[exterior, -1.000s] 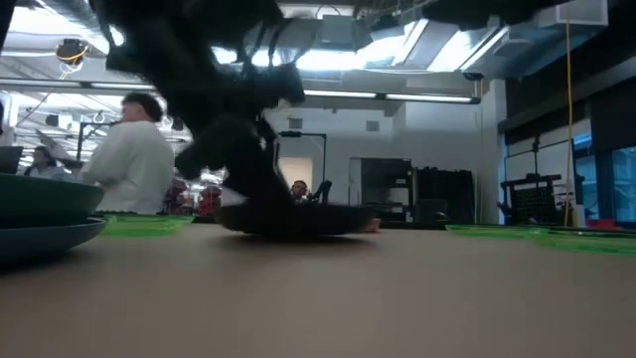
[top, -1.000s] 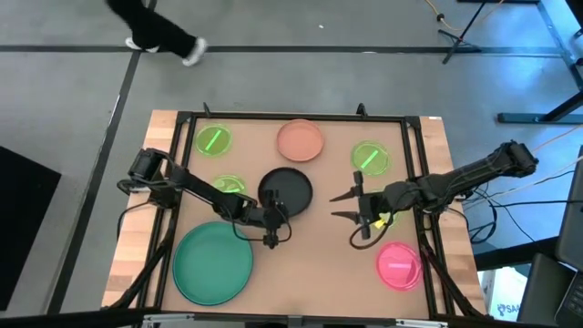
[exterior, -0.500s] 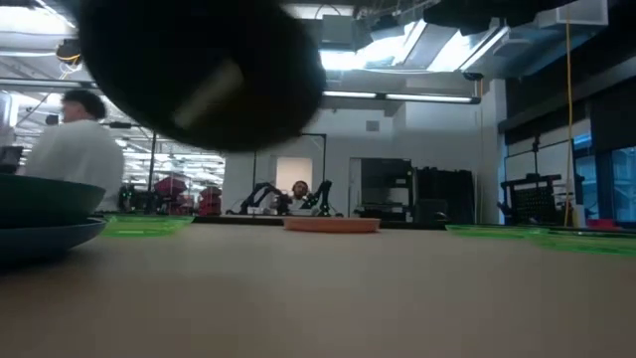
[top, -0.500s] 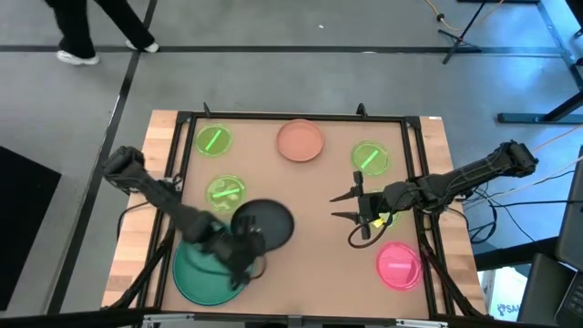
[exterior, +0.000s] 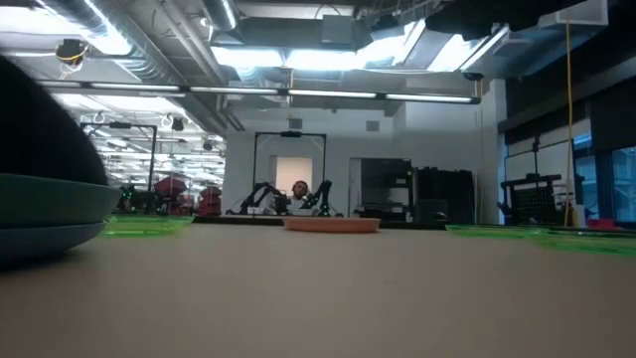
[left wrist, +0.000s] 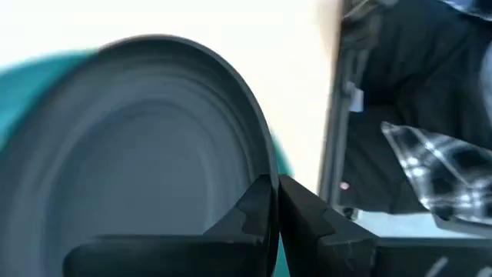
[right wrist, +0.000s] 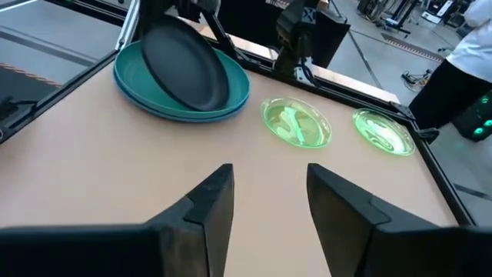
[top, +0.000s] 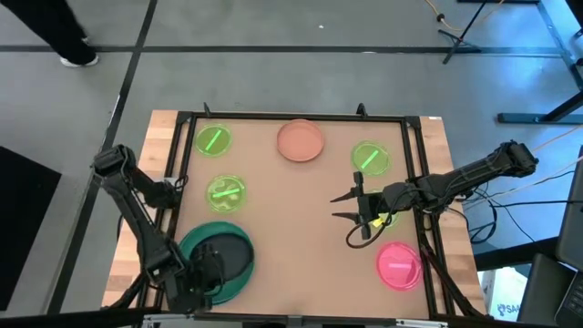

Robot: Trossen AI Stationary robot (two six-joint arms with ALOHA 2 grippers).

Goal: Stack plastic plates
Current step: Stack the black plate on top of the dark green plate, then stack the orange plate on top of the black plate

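Observation:
My left gripper [top: 206, 275] is at the table's near left corner, shut on the black plate [top: 230, 259]. That plate is tilted over the teal plate [top: 202, 244], which lies on the blue plate [right wrist: 165, 108]. My right gripper [top: 335, 207] hovers open right of centre, touching nothing. Flat on the table lie the peach plate [top: 301, 141], green plates [top: 212, 139] [top: 225, 190] [top: 369, 158] and the pink plate [top: 398, 264]. Another green plate [top: 383, 219] is partly hidden under the right arm. My left gripper pinches the black plate's rim [left wrist: 265, 165] between its two fingers [left wrist: 254, 211], one on each face. It comes from the table's near left side. The plate is tilted, the held edge raised; its lower edge [right wrist: 201, 101] sits in the teal plate.
A black frame [top: 291, 117] borders the tabletop. Bare tabletop [top: 291, 246] lies between the teal stack and the pink plate. Beyond the far edge in the low view stand room fittings and other robot arms [exterior: 288, 194].
My left gripper has carried the black plate from the table's centre toward the near left corner, lifted clear of the table, and brought it down tilted over the teal plate. A person beyond the far edge has walked away to the left.

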